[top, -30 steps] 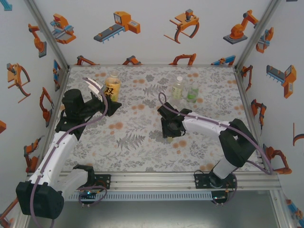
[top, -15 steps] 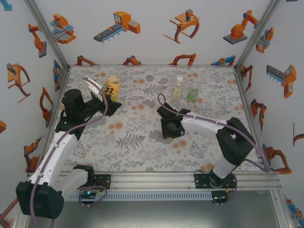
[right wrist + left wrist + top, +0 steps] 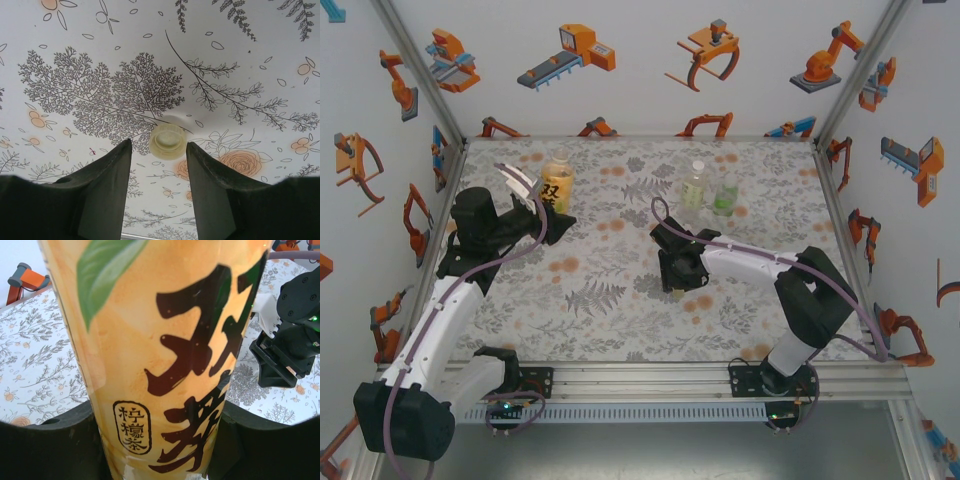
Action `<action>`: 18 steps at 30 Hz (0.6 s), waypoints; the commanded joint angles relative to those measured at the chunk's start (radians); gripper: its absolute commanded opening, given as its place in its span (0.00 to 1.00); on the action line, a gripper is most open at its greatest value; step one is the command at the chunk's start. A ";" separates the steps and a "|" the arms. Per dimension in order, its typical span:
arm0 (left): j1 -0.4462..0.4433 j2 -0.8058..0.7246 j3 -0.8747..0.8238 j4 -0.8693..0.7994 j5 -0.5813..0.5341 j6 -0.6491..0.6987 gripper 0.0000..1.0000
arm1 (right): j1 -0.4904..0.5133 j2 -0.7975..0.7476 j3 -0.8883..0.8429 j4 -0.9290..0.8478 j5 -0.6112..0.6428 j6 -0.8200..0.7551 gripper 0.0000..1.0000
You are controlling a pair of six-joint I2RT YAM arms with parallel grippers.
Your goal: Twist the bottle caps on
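Pale yellow cap (image 3: 169, 141), grey-and-orange floral table (image 3: 260, 40)

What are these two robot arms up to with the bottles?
They are putting caps on drink bottles. The left gripper is shut around the amber bottle, holding it upright at the back left of the table. The right gripper is low over the middle of the table, fingers open on either side of a small pale yellow cap that lies there, not yet picked up.

A floral-print tablecloth (image 3: 610, 300) is spread flat, grey ferns and orange blossoms printed on it; white walls (image 3: 640, 100) are dotted with orange machine drawings, framed by aluminium posts (image 3: 420, 68), an aluminium rail (image 3: 640, 377) laid along the near edge
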 commanded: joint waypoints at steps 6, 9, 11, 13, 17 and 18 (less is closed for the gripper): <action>0.006 -0.001 0.019 0.014 0.018 0.005 0.13 | -0.003 0.003 0.024 -0.022 0.007 -0.018 0.47; 0.006 0.000 0.021 0.015 0.019 0.006 0.13 | -0.003 0.007 0.024 -0.018 0.000 -0.018 0.47; 0.006 -0.002 0.021 0.014 0.021 0.007 0.14 | -0.003 0.011 0.021 -0.013 -0.002 -0.016 0.46; 0.006 -0.006 0.019 0.014 0.012 0.006 0.15 | -0.003 0.015 0.020 -0.013 -0.003 -0.017 0.46; 0.006 -0.006 0.019 0.015 0.012 0.006 0.16 | -0.003 0.024 0.015 -0.010 -0.008 -0.014 0.46; 0.006 -0.006 0.020 0.013 0.013 0.005 0.16 | -0.003 0.025 0.016 -0.010 -0.009 -0.013 0.46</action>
